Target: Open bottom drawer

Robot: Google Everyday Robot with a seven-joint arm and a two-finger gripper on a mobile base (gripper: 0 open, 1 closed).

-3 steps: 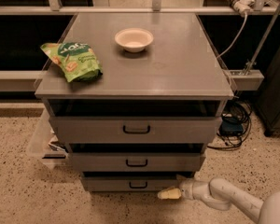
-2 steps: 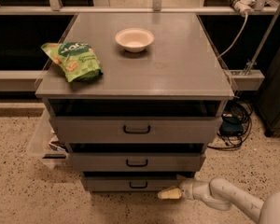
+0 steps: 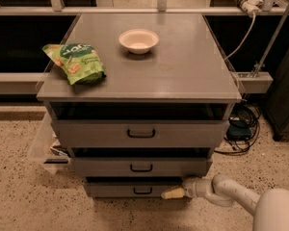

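The bottom drawer [image 3: 115, 189] is the narrowest grey front, lowest in the grey cabinet [image 3: 183, 76], with a small black loop handle [image 3: 142, 190]. It looks shut or nearly shut. My gripper [image 3: 172, 193], with pale yellow fingertips, sits at the right end of that drawer front, just right of the handle and apart from it. The white arm [image 3: 231, 196] comes in from the lower right.
The mid-sized drawer [image 3: 101, 167] and the widest top drawer [image 3: 86, 134] are above it. A green snack bag [image 3: 76, 62] and a white bowl [image 3: 138, 40] lie on the cabinet top. A clear bin [image 3: 44, 148] stands at the left; cables [image 3: 241, 129] lie at the right.
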